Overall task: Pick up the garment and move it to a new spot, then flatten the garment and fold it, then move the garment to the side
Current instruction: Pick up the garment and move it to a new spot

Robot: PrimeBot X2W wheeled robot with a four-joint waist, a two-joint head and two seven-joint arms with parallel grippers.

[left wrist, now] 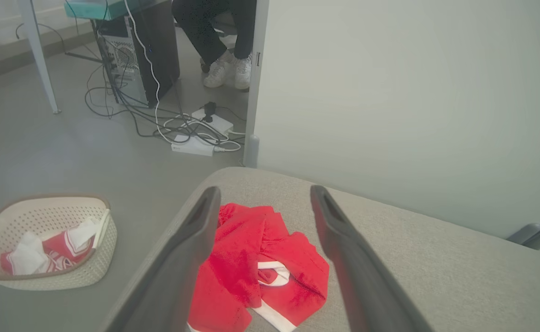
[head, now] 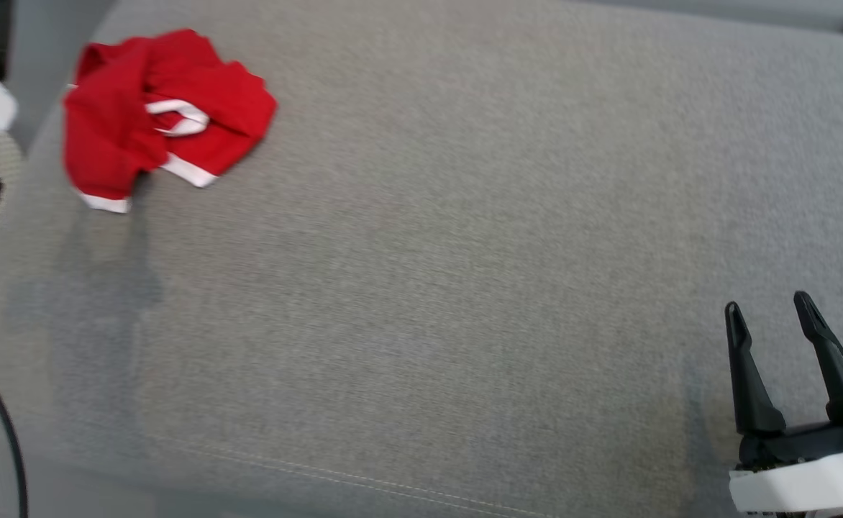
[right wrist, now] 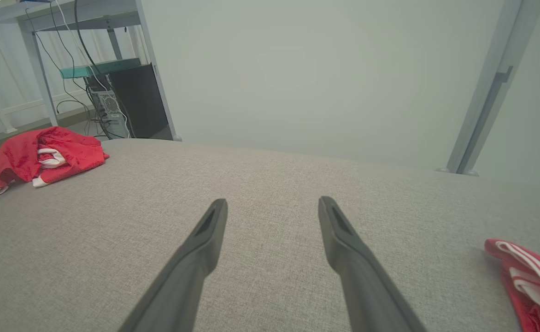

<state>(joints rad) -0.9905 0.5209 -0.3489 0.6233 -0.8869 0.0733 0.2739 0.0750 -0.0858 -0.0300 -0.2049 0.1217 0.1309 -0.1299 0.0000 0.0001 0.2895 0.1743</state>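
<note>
**Garment far-left, both end effectors released**

Crumpled red garment with white trim (head: pixel 162 108) lies at the grey woven fabric surface's (head: pixel 465 252) left edge, framed between my left end effector's (left wrist: pixel 265 191) spread fingers. Right end effector (head: pixel 768 306), empty, sits well apart near-right; wide surface between.

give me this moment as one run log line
stage: pre-pick | garment: crumpled, far left of grey cushion | left gripper: open, pointed at garment | right gripper: open, empty

A pale basket (left wrist: pixel 82 271) on the floor (left wrist: pixel 44 152) holds seemingly red-and-white cloths (left wrist: pixel 62 246).
</note>
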